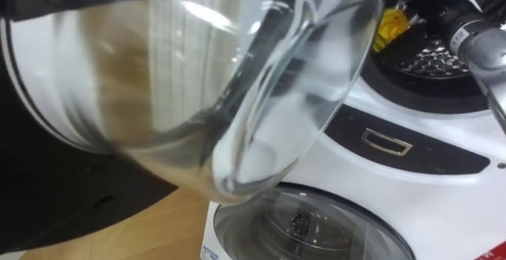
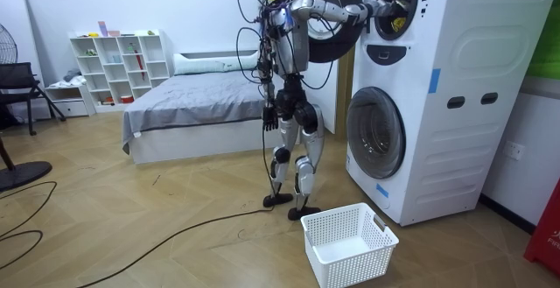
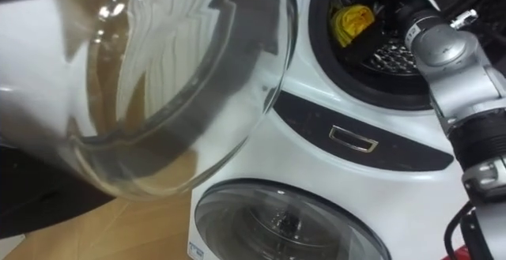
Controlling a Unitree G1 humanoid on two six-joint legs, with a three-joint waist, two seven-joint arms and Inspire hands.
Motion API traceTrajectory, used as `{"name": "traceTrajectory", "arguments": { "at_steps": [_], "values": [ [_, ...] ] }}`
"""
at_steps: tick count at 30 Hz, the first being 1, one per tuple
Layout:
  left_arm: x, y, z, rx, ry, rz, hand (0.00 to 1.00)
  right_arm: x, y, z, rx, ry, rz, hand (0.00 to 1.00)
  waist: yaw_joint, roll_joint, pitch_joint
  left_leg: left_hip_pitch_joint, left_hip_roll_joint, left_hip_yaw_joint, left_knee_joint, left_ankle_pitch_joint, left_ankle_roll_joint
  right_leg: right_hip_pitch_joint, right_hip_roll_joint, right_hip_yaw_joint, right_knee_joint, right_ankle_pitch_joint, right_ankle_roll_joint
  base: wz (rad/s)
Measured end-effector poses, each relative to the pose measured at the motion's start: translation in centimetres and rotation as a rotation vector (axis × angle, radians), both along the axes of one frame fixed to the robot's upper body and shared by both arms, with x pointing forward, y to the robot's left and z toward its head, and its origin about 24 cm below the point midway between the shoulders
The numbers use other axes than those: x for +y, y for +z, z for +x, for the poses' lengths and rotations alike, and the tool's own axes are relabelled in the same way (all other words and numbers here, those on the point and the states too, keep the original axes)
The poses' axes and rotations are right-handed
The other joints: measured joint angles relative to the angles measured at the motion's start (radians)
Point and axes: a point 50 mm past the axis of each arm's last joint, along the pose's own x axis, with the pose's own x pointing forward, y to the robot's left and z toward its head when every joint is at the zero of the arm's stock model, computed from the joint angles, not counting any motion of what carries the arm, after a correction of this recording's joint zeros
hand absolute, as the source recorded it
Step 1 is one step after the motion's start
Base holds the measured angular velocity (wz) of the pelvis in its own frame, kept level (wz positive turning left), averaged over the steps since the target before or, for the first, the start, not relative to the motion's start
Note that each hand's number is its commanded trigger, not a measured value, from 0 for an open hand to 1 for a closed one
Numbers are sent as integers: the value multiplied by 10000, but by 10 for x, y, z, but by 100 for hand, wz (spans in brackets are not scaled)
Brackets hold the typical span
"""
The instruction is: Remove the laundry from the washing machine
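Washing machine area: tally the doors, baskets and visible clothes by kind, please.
Open door: 1
Shut door: 1
White basket: 1
Yellow garment: 1
Total: 4

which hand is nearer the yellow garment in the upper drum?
Right. The right hand is at the upper drum mouth, close beside the yellow garment; the left hand hangs by the robot's hip, far below it.
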Motion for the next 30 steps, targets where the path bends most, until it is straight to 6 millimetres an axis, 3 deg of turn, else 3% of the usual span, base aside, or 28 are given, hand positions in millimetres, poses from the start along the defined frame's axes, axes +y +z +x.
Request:
{"name": "traceTrajectory", "arguments": {
  "at_steps": [3,9,23,30],
  "values": [
    [5,1,4,-23,-33,108,0,1,2,1,97,33,-462,100,15,-49,55,-8,-14,-4,-32,-11,-21,1,-4,-11,-5,-13,-20,0],
    [8,3,5,-86,-73,184,0,-9,6,-2,-130,-457,-722,100,101,-64,81,-10,6,-28,-21,-18,-36,-3,28,-14,-17,-22,-33,0],
    [8,4,11,-231,-109,195,0,-9,7,-2,-140,-403,-670,100,102,-43,81,7,99,-20,-35,-38,-69,-11,120,-12,-37,-21,-34,0],
    [8,3,7,-242,-33,210,0,-4,10,-2,-268,-168,-391,100,52,96,35,134,136,25,-53,-43,-81,65,149,39,-15,-21,-34,-1]
  ]
}}
